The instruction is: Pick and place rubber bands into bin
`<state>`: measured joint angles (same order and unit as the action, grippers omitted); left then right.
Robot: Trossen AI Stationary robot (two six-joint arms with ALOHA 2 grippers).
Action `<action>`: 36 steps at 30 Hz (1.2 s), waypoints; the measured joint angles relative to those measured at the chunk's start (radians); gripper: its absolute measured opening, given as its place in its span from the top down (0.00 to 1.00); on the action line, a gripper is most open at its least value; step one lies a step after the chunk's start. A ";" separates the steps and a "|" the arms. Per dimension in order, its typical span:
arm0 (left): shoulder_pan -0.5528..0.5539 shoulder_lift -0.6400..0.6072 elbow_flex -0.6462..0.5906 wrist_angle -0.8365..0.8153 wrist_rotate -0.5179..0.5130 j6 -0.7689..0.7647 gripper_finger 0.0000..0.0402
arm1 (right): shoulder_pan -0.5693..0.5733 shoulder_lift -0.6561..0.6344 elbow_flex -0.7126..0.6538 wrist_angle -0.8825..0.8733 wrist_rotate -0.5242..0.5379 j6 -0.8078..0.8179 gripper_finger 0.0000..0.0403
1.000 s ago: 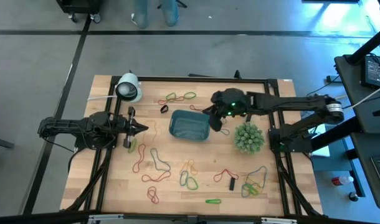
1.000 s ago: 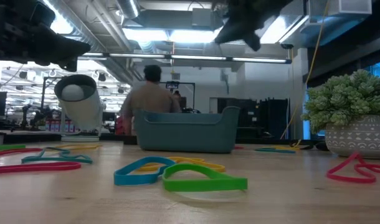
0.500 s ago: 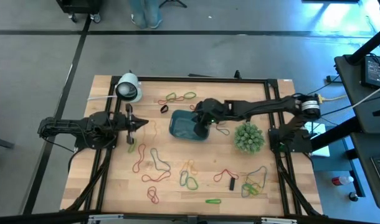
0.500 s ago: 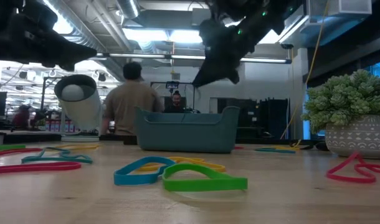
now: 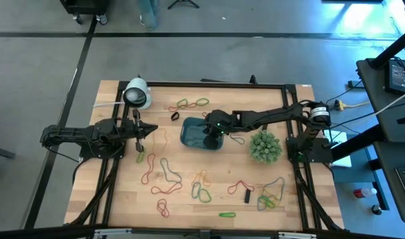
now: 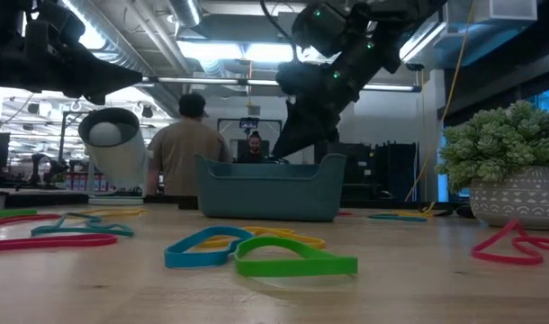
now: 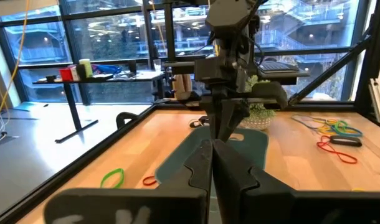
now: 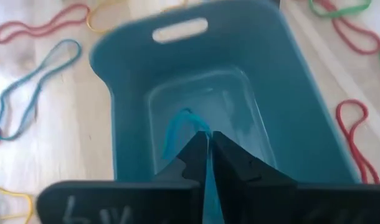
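The blue-teal bin point(image 5: 197, 127) stands mid-table; it also shows in the low view point(image 6: 270, 189) and the right wrist view point(image 8: 128, 74). My right gripper point(image 5: 209, 141) reaches down just above it, starting to open on a blue rubber band point(image 8: 174, 134). In the low view its fingertips show just above the bin's wall. Many loose rubber bands lie flat on the wood, among them green and red ones point(image 5: 192, 103) beyond the bin and more point(image 5: 161, 174) nearer. My left gripper point(image 5: 140, 131) is shut and empty above the table's left part, a green band point(image 5: 140, 157) on the wood beside it. My right gripper has the blue rubber band between its two fingers, a strip of it point(image 8: 206, 180) showing in the slit between them. The fingers come from above, slanting down toward the bin. The band's free loop point(image 8: 177, 121) reaches past the fingertips, over the bin's floor.
A white dome-shaped object point(image 5: 136, 93) stands at the far left corner. A spiky green plant ball point(image 5: 265, 146) sits right of the bin. A small black block point(image 5: 247, 196) lies among bands near the front right. People stand in the room beyond the table point(image 6: 180, 148).
My right gripper has gone toward the table's left edge and down, from above the bin's right side to just above the bin, and is starting to open.
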<state>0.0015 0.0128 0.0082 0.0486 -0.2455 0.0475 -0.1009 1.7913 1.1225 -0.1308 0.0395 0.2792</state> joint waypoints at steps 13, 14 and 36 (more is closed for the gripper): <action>0.000 0.000 0.000 0.000 0.000 0.000 0.98 | 0.000 0.027 0.000 -0.016 0.000 -0.014 0.78; 0.000 0.000 0.000 0.000 0.000 0.000 0.98 | -0.001 0.014 -0.001 -0.032 0.000 -0.023 0.78; 0.000 0.151 0.018 0.005 -0.151 -0.035 1.00 | -0.075 -0.908 -0.566 -0.060 0.039 -0.111 0.98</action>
<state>0.0017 0.1636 0.0263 0.0531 -0.3967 0.0128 -0.1754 0.8831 0.5562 -0.1906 0.0784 0.1685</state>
